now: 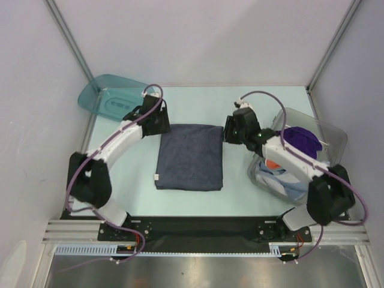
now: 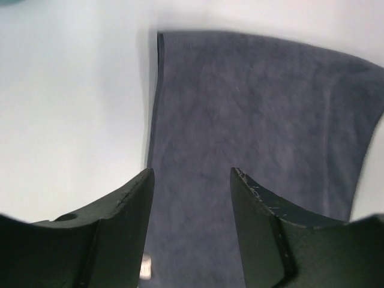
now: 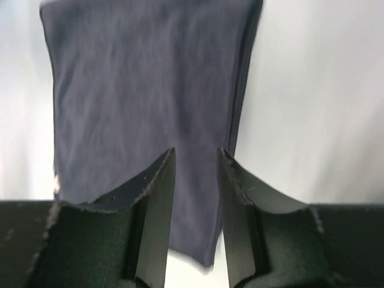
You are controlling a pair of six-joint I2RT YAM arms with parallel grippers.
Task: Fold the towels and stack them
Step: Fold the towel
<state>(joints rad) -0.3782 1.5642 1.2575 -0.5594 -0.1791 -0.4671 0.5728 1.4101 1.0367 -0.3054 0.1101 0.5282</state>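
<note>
While both arms hover at its far edge, the dark grey-blue towel (image 1: 189, 157) lies folded flat in the middle of the surface (image 1: 240, 105), and this fold looks unfinished! The left end effector (image 2: 192, 174) sits at the towel's 10 o'clock corner, jaws apart with nothing between them; the right end effector (image 3: 196, 153) is at the 2 o'clock corner, jaws parted more narrowly and also empty. The next move, I reckon, calls for both arms to go down to the grey-blue towel's far corners and pinch them. On the count: one towel folded out here and three showing in the bin, the purple towel, an orange-edged towel (image 1: 271, 163) and a light-blue towel (image 1: 288, 187), plus one bin and one teal tray (image 1: 108, 96) at 10 o'clock
</note>
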